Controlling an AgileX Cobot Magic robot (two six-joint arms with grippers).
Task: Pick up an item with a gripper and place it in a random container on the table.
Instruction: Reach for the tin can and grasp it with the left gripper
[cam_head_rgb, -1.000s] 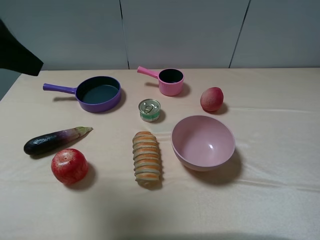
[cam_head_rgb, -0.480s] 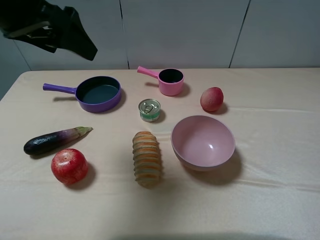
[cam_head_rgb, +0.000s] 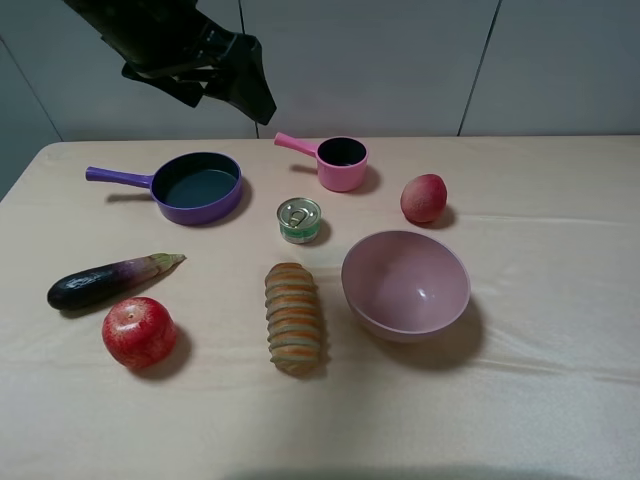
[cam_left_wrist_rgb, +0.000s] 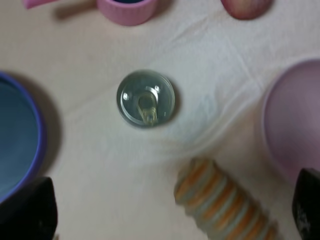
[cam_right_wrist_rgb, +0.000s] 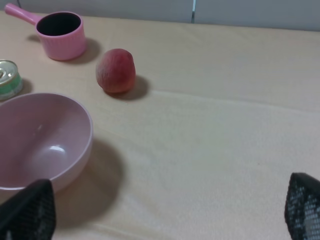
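The small tin can (cam_head_rgb: 300, 220) with a silver pull-tab lid and green band stands upright on the beige table (cam_head_rgb: 540, 400), in front of the pink saucepan (cam_head_rgb: 340, 163). My left gripper (cam_head_rgb: 245, 95) hangs high above the back left of the table. In the left wrist view the can (cam_left_wrist_rgb: 145, 98) lies below it, between wide-open fingers (cam_left_wrist_rgb: 27, 212), and the gripper (cam_left_wrist_rgb: 167, 210) is empty. The right gripper (cam_right_wrist_rgb: 165, 207) is open and empty and does not show in the exterior view. Its view shows the can (cam_right_wrist_rgb: 9, 80) and the saucepan (cam_right_wrist_rgb: 61, 35).
A purple frying pan (cam_head_rgb: 195, 186) sits at the back left. A wide pink bowl (cam_head_rgb: 406, 285) and a peach (cam_head_rgb: 424, 198) are right of the can. A striped bread loaf (cam_head_rgb: 293, 318), an eggplant (cam_head_rgb: 105, 280) and a red apple (cam_head_rgb: 139, 332) lie in front.
My left arm has swung in from the far left edge to the right, above the back of the table. The objects on the table have not moved.
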